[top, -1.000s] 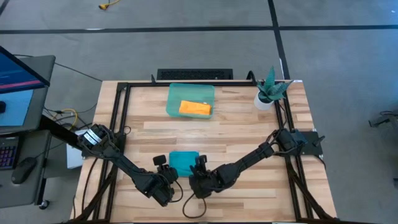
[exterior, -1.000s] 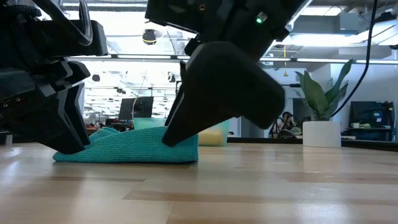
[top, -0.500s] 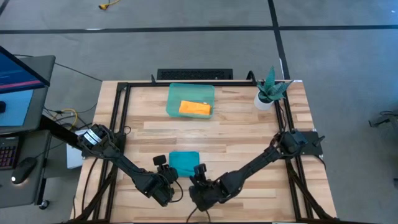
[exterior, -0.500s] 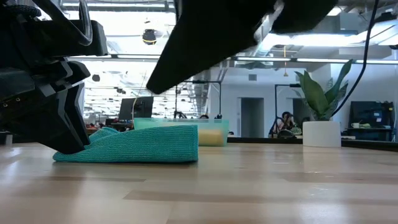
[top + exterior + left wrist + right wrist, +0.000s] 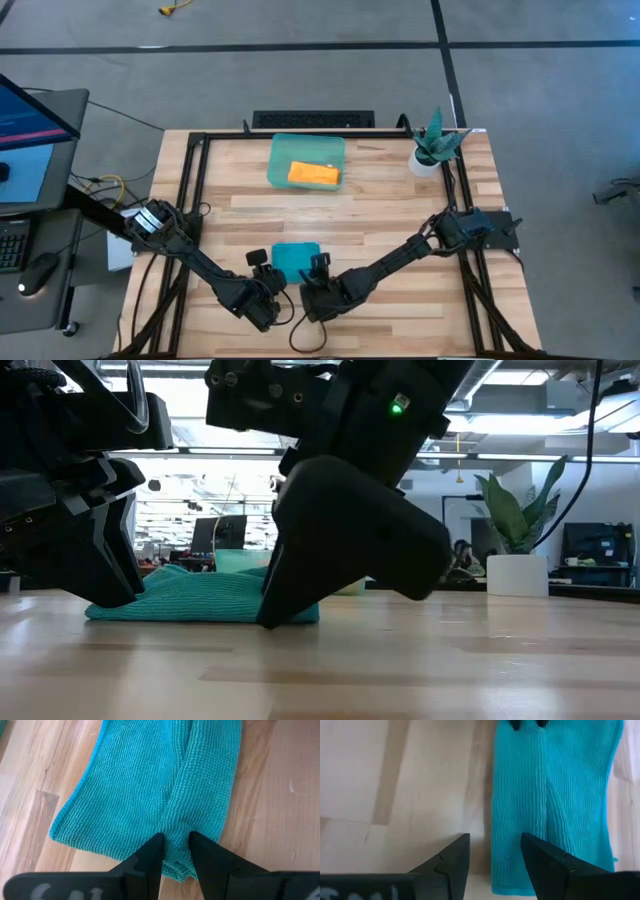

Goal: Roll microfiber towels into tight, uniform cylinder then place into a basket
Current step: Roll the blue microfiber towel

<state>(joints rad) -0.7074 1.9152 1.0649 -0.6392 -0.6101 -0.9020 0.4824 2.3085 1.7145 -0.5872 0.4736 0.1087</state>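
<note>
Counting gives two towels, one basket and one potted plant. Pinching a fold of the teal towel (image 5: 150, 785), the left claw (image 5: 175, 847) sits clenched on its near edge. Just beside it, the right claw (image 5: 492, 852) hangs released at the towel's other near corner, one finger over bare wood, one over cloth. Well beyond both claws, the orange towel (image 5: 314, 174) lies rolled inside the green basket (image 5: 283, 152). Farther off past the right claw stands the plant (image 5: 434, 146). All of it rests on a pale wooden table (image 5: 380, 205) edged by black rails, on grey floor; the low view shows a bright workshop behind.
</note>
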